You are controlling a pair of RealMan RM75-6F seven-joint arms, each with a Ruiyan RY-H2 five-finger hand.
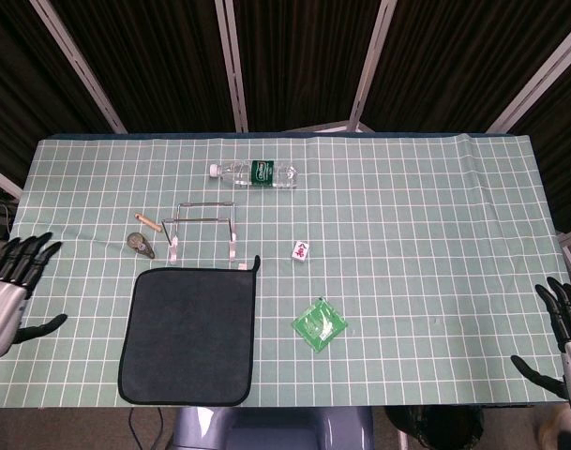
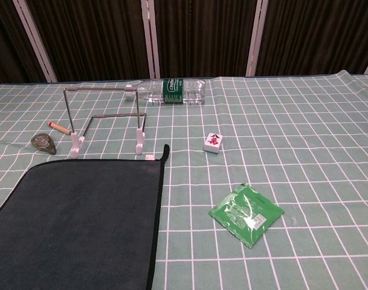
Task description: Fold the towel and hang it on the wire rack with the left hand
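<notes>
The dark towel point(image 1: 190, 335) lies flat and unfolded on the surface point(image 1: 416, 244), just in front of the upright wire rack point(image 1: 203, 228). The left hand point(image 1: 8, 291) hovers at the surface's left edge, fingers spread and empty. The right hand point(image 1: 566, 342) is likewise spread at the right edge.

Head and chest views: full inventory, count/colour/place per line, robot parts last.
towel: 1, dark grey, flat at near edge, left of centre
wire rack: 1, metal with pale feet, just behind the towel
bottle: 1, clear with green label, lying behind the rack
mahjong tile: 1, white, right of the rack
green packet: 1, right of the towel
small wooden stick: 1, left of the rack
olive lump: 1, left of the rack
tablecloth: 1, green checked
left hand: open, left edge
right hand: open, right edge
</notes>
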